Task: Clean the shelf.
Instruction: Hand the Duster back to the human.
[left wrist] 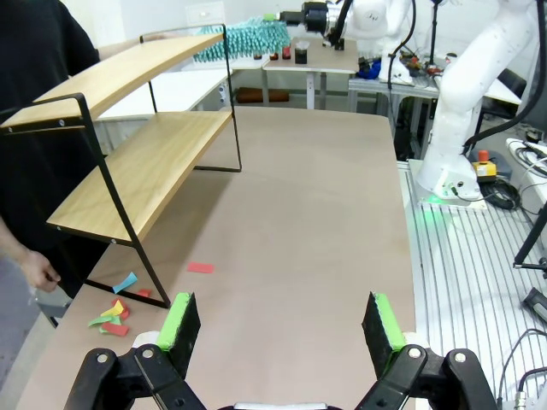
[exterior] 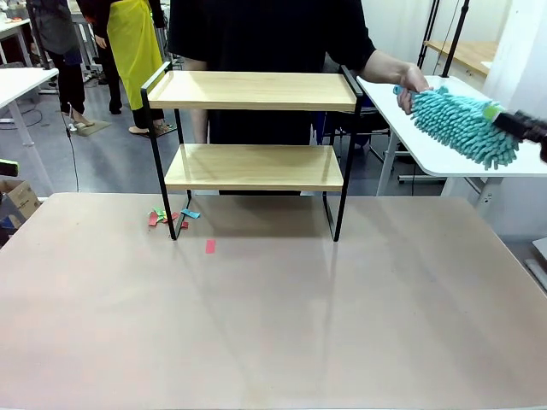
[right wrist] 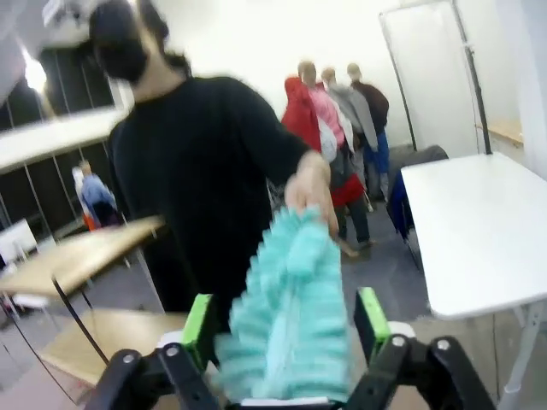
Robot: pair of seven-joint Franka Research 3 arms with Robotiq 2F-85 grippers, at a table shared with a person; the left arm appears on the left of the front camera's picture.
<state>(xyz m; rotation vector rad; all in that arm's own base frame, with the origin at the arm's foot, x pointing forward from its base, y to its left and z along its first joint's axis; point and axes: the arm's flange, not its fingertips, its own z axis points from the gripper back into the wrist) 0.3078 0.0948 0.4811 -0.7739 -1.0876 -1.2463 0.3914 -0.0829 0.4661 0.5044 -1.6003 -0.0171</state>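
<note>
Here right hand (right wrist: 286, 342) straddles teal duster (right wrist: 286, 325), grip unclear; left hand (left wrist: 282, 329) wide over table (left wrist: 325, 213).

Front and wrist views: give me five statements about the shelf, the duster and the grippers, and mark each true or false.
1. The shelf stands on the table with both boards bare. True.
2. The duster lies on the shelf's top board. False: it is in the air to the right of the shelf, with the person's hand on its far end.
3. The left gripper is open and holds nothing. True.
4. Paper scraps lie on the lower board. False: they lie on the table by the shelf's left front leg.
5. The duster sits between the right gripper's fingers. True.
</note>
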